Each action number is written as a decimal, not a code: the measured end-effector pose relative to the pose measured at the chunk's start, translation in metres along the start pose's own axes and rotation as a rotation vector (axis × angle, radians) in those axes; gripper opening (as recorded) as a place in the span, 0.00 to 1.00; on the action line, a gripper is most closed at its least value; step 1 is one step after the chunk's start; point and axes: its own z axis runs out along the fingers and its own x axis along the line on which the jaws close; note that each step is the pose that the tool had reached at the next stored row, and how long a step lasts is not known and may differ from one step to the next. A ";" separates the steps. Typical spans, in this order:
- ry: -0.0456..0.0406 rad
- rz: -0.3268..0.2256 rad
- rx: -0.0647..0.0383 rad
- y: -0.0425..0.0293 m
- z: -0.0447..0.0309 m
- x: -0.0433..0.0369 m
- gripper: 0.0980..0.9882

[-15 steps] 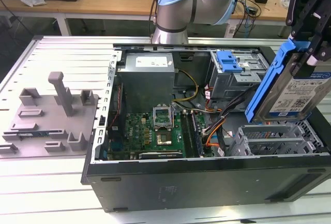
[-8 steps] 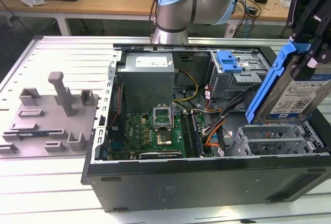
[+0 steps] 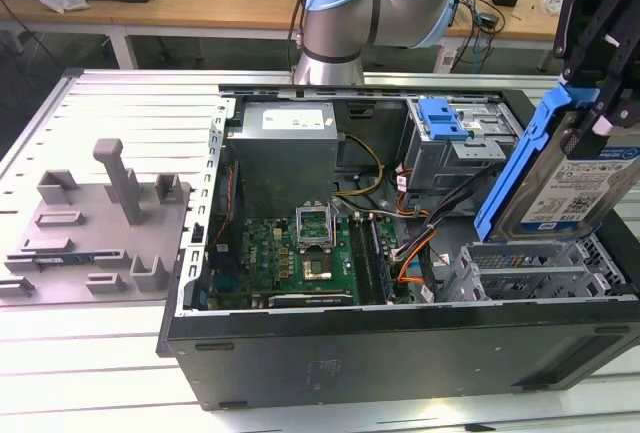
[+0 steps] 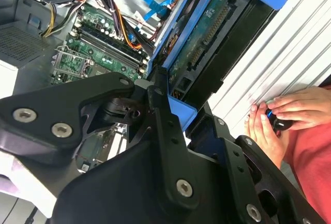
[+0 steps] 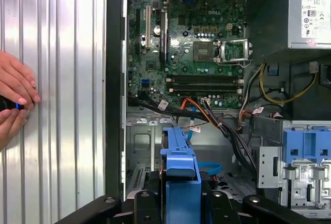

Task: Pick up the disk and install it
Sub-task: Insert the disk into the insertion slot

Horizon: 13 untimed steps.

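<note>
One grey plate (image 3: 100, 223) with upright pegs lies at the exterior view's left on the ribbed table (image 3: 130, 103). Just beside it, toward the exterior view's right, stands the open case (image 3: 400, 353). Inside it, the power supply (image 3: 285, 143) sits at the far side, and the green board (image 3: 290, 253) lies nearer the camera. The arm (image 3: 370, 13) rises behind the case. Further right, a grey cage (image 3: 470, 158) carries a blue latch (image 3: 443, 118). Bundled cables (image 3: 420, 243) run from there down beside the board. At the case's near corner on the exterior view's right is a grey metal bay (image 3: 530, 273).

The disk (image 3: 575, 183) hangs tilted over that bay, with its label toward the camera and its blue rail along the edge. Its low end is close to the bay's top; I cannot tell whether they touch. The gripper (image 3: 592, 128) is clamped on the disk's upper end, its black fingers closed on it.

In the first wrist view the disk shows edge-on, with the board beyond it. In the second wrist view a person's hands (image 4: 282, 115) rest on the table beside the case, around a small dark object.
</note>
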 end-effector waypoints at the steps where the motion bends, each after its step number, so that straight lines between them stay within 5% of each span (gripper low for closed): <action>1: -0.0001 0.000 0.000 0.0000 0.0006 0.0004 0.30; 13: -0.0001 0.000 0.000 -0.0002 0.0080 0.0038 0.30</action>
